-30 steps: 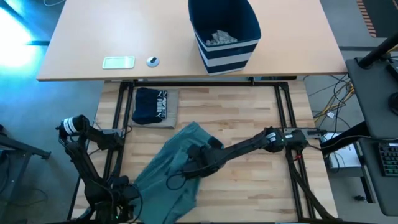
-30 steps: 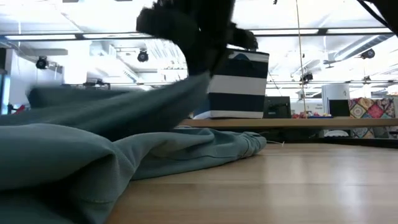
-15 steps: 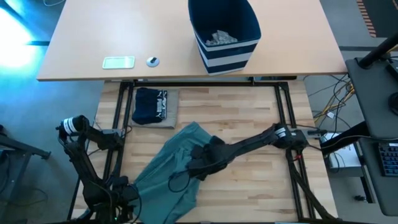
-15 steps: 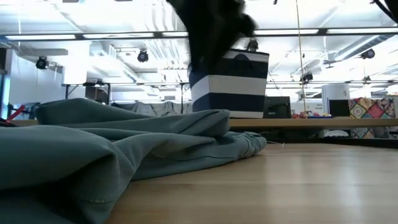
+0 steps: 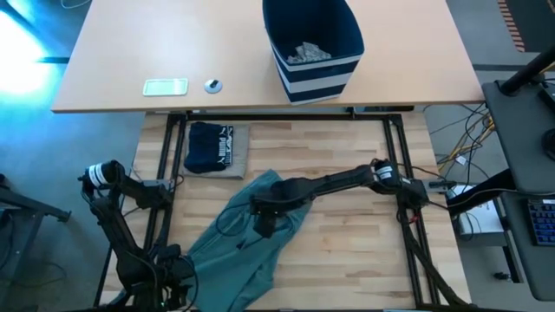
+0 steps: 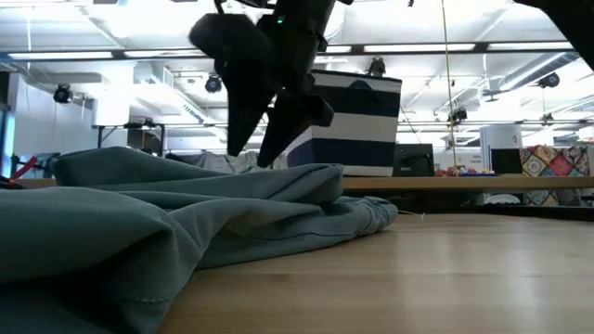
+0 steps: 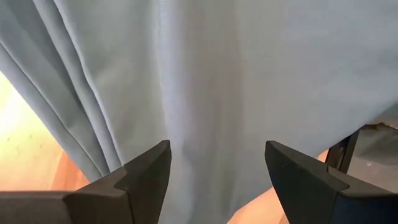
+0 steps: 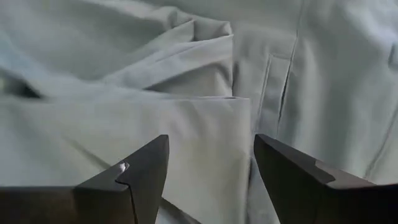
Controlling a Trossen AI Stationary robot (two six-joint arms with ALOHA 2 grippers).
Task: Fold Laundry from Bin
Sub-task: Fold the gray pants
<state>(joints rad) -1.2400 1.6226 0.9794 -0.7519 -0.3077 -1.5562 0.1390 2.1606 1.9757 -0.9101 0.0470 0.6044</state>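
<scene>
The large teal-green garment (image 5: 247, 238) lies crumpled on the near left part of the wooden surface (image 5: 347, 165), running from about the middle down to the near edge, where it spills past the rim. In the low view it (image 6: 167, 227) rises in soft rounded ridges with a seam line along one fold and a bunched corner toward the right. The right wrist view shows it (image 8: 205, 81) as pale green cloth with a squared folded flap and a stitched placket running along it. The right gripper (image 5: 263, 218) hangs just above the middle of this garment, its fingers spread apart and holding nothing; in the low view the right gripper (image 6: 264, 139) points down with its tips close over the top fold. The left gripper (image 7: 217, 174) sits at the near left corner, its jaws standing apart, with the hanging cloth (image 7: 217, 81) filling the view just beyond them in long vertical folds. A navy garment (image 5: 215, 147) with white lettering lies folded flat at the far left of the wooden surface. The bin (image 5: 312, 43), navy with white stripes near its base, stands on the farther tan surface (image 5: 130, 52), with small grey pieces (image 5: 303, 54) lying inside at its bottom.
</scene>
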